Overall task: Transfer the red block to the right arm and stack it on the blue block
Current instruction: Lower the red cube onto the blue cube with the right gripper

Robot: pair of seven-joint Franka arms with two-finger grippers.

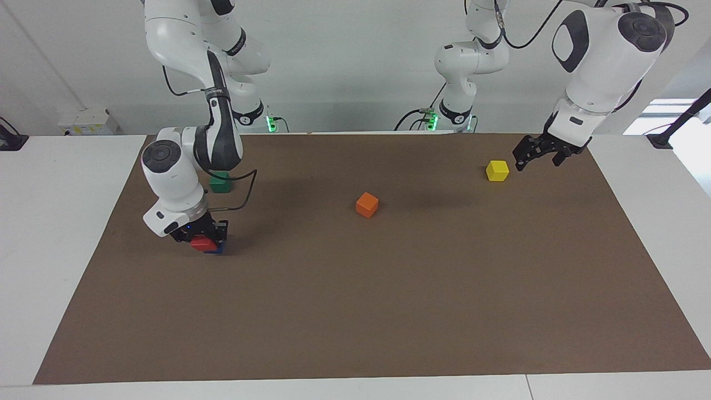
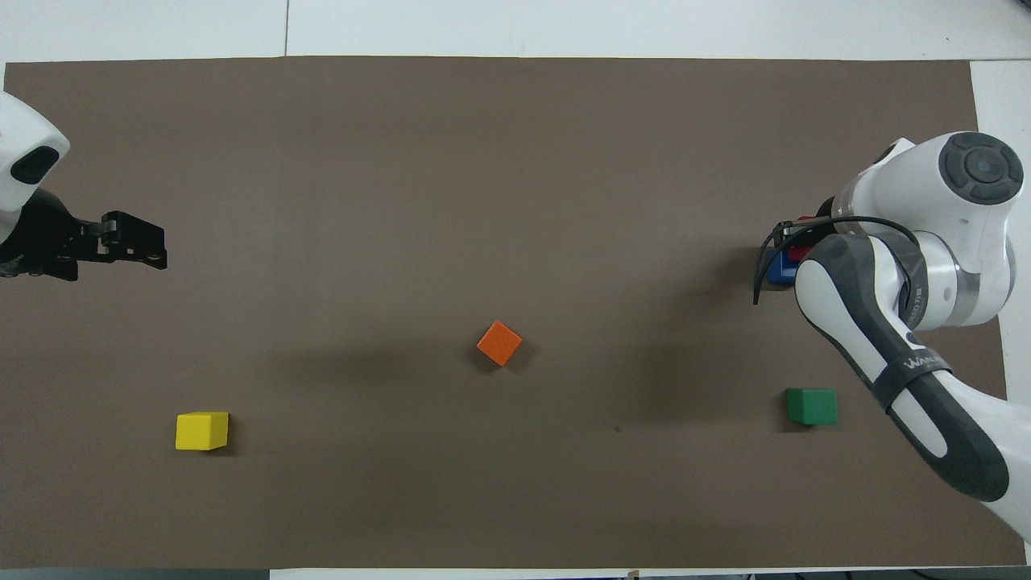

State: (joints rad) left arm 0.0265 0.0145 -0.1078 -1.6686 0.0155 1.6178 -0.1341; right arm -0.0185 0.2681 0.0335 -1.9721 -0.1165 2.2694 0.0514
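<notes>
Right claw [image 1: 206, 240]: pinching small glossy red cube [image 1: 203, 243] over small deep-blue cube [image 1: 216, 251]
Placement: square the edges, lower gently, then release
Left claw [image 1: 534, 155]: spread, waiting near yellow cube [image 1: 497, 170]

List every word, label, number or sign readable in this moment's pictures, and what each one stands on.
"WA...": pale lettering on the dark band of the right arm in the overhead view; only these first letters read, the rest is too blurred.
White box by the wall, facing view: a yellow label, too small to read.
Cubes, brown mat, left arm: no text visible.
</notes>
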